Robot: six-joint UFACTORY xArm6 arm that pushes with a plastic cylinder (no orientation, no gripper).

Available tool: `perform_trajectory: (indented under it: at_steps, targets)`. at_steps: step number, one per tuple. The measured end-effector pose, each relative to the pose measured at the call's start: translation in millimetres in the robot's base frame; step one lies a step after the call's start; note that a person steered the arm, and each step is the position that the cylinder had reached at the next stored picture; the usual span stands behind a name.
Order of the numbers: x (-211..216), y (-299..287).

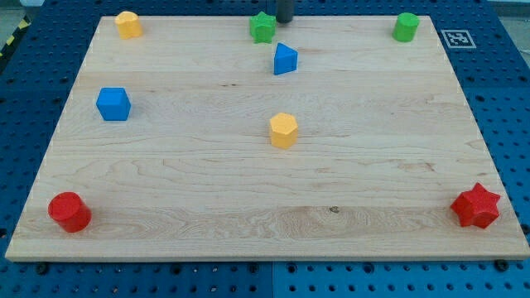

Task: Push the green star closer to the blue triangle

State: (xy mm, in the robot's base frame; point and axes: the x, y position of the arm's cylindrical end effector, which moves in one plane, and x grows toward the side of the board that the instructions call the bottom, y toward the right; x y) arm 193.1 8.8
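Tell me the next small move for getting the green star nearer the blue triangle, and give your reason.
Probably shift my tip toward the view's left, behind the green star, then push it down and right. The tip now sits at the view's top edge, just right of the star and above the blue triangle, so pushing from here would likely send the star leftward, away from the triangle.

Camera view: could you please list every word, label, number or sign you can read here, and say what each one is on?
No readable words, brands or numbers anywhere.
Black-and-white square marker: a coded pattern, no letters, lying on the blue pegboard off the wooden board's top right corner.
Yellow-and-black striped tape at the view's top left: a hazard marking, no text.
The blocks are blank.
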Motion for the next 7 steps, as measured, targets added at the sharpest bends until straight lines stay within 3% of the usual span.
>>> perform_trajectory:
  at_steps: [2,7]
  targets:
    - [-0.5,-71.6]
    - [0.7,-27.1]
